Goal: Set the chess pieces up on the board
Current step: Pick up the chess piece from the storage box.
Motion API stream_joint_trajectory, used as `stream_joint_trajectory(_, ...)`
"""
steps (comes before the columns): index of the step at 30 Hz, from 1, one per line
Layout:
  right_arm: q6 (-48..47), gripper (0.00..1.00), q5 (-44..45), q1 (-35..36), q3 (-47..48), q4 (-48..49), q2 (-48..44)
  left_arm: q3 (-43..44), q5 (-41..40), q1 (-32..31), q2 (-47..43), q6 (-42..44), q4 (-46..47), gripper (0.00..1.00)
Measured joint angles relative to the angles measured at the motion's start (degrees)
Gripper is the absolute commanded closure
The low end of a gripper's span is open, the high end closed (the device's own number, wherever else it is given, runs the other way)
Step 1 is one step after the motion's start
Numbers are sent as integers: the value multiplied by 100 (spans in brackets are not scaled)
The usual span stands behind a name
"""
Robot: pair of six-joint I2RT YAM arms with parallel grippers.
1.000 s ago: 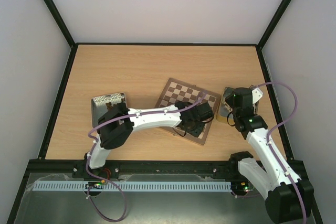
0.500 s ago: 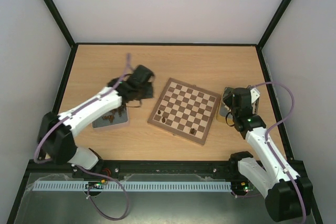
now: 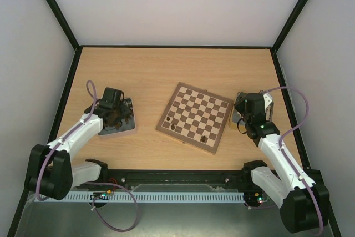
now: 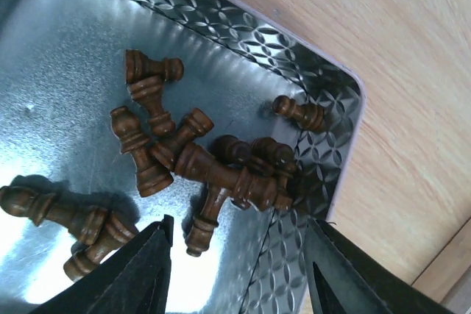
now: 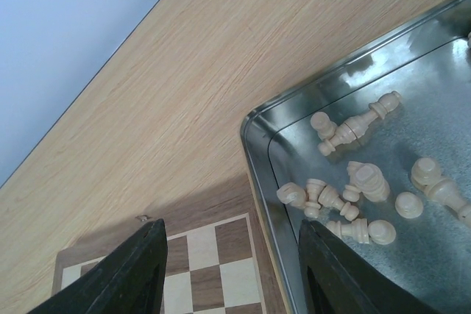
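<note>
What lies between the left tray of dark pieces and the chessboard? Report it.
Only bare tabletop; the top view shows nothing on that strip between the tray and the board.

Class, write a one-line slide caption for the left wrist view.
Open left end effector hovers over dark chess pieces lying jumbled in a patterned metal tray.

Open end effector [image 4: 237,259] hovers over dark chess pieces [image 4: 213,170] lying in metal tray [image 4: 324,152].

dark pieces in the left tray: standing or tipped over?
Tipped. In the left wrist view the dark chess pieces all lie on their sides, heaped near a corner of the metal tray.
</note>
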Motion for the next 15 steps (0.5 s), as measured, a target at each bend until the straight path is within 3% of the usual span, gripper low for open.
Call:
stream_joint_trajectory(8,44,51,-33,0,-39,42,-2,-560,238,481,46,-1158,1110,46)
stream_joint_trajectory(15,50,51,-55,2,-68,44,-2,-863,544,632,358,-1904,1797,54)
